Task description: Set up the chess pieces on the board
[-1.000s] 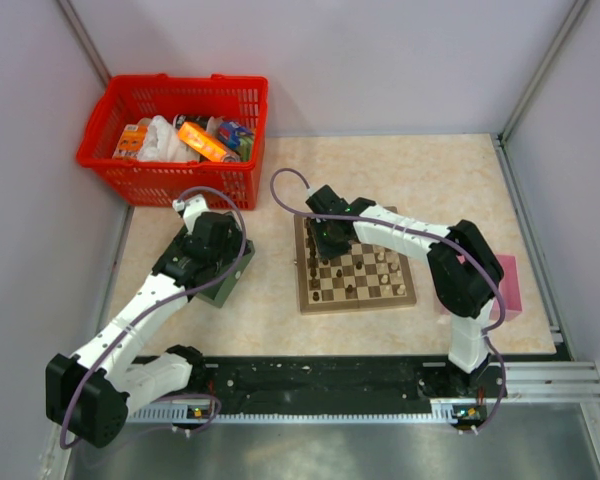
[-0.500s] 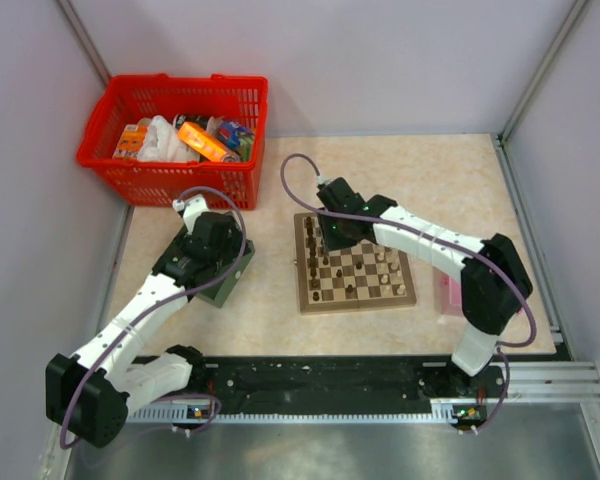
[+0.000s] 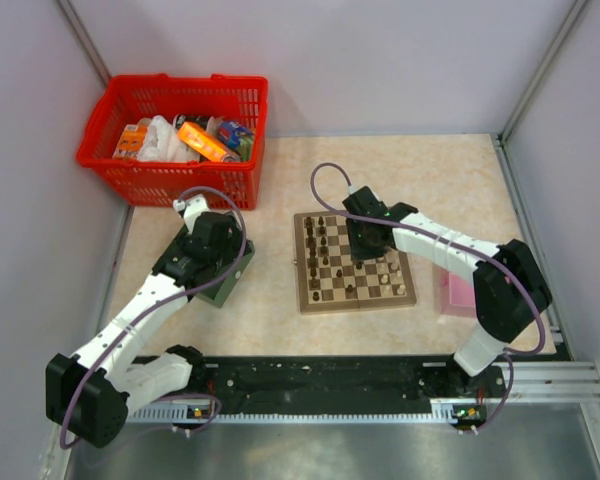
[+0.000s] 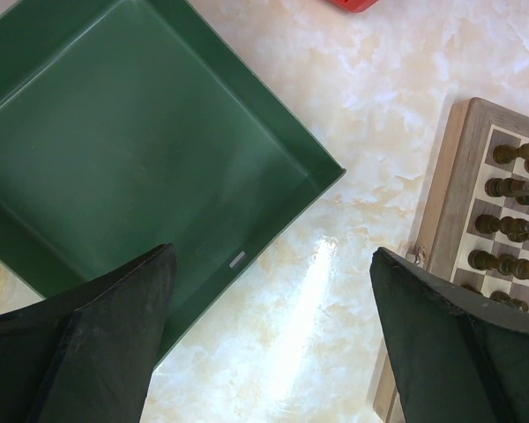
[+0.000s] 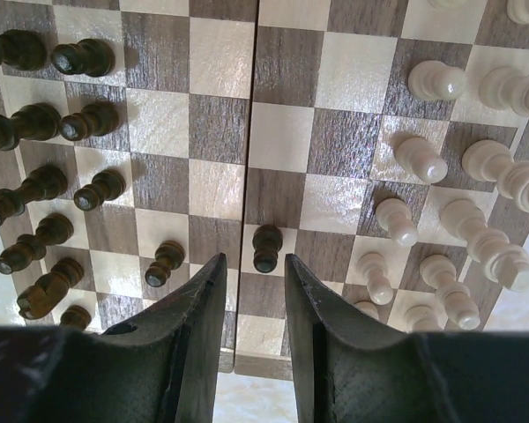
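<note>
The board lies mid-table. Dark chess pieces stand in two columns at the left of the right wrist view, and pale chess pieces crowd its right side. One dark pawn stands alone on a cream square near the board's centre seam. My right gripper hovers just short of that pawn, jaws narrowly open with nothing between them. From above, the right gripper is over the board's middle. My left gripper hangs wide open over the green tray, left of the board.
An empty green tray lies under and left of the left gripper. A red basket full of packets stands at the back left. A pink box sits right of the board, partly behind the right arm.
The right arm has swung from the board's far-left corner to over its middle, and its jaws have parted slightly. The left arm has not moved.
</note>
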Robot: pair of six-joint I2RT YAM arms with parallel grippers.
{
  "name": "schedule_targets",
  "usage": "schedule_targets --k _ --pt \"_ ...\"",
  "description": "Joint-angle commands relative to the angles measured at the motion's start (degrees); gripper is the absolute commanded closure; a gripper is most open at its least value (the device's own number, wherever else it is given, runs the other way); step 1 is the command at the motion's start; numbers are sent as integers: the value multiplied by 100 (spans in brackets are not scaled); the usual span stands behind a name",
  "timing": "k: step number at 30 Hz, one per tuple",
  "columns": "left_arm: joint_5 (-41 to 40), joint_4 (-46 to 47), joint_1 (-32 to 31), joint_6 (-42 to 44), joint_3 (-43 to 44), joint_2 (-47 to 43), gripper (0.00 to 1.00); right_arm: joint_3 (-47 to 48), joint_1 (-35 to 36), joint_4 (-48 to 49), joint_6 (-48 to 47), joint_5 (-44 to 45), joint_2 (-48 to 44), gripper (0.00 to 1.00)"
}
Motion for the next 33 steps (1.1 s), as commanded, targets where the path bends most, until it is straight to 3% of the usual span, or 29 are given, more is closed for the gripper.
schedule_targets --k 1,15,33 --pt "21 236 23 -62 36 -38 4 -33 -42 122 77 23 -63 67" --pt "39 262 32 -89 27 -38 4 -24 -51 157 25 -39 262 70" --pt "4 244 23 -71 -52 -108 4 -16 -43 122 -54 -29 201 83"
